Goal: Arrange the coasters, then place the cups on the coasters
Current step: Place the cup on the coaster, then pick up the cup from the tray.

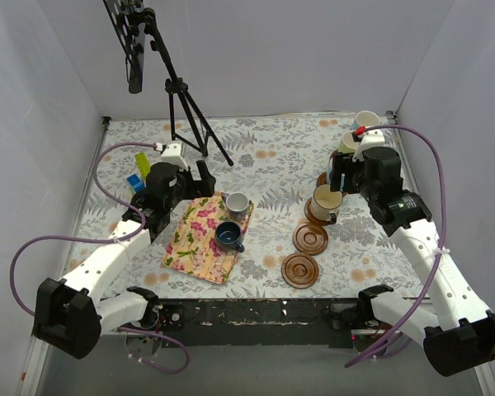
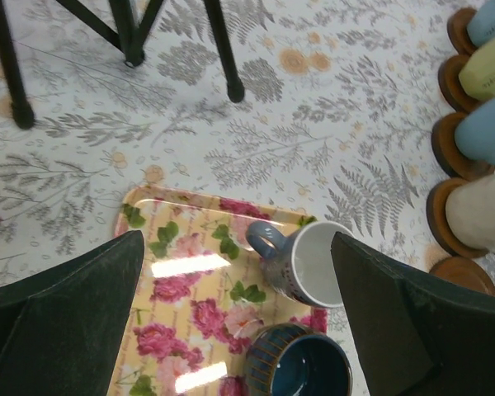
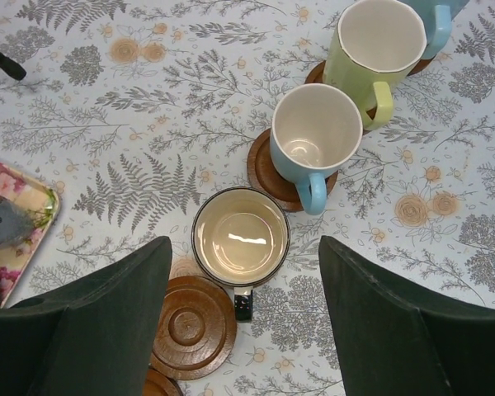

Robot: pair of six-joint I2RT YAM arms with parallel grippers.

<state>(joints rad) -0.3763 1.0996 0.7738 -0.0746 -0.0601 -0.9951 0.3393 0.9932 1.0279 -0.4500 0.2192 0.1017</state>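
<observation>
White walls box in a fern-print tablecloth [image 1: 272, 165]. On the right, a row of coasters [image 3: 268, 169] carries the cream cup [image 3: 241, 235], the light blue cup [image 3: 316, 132], the yellow-green cup [image 3: 379, 41] and another blue one behind. The right gripper [image 3: 243, 247] hangs over the cream cup, jaws spread wide, gripping nothing. Two bare coasters [image 1: 310, 238] lie nearer the front. The left gripper [image 2: 237, 239], jaws also wide and holding nothing, hovers above the floral tray [image 2: 181, 322], where the grey-white cup [image 2: 318, 264] and the navy cup [image 2: 301, 367] sit.
</observation>
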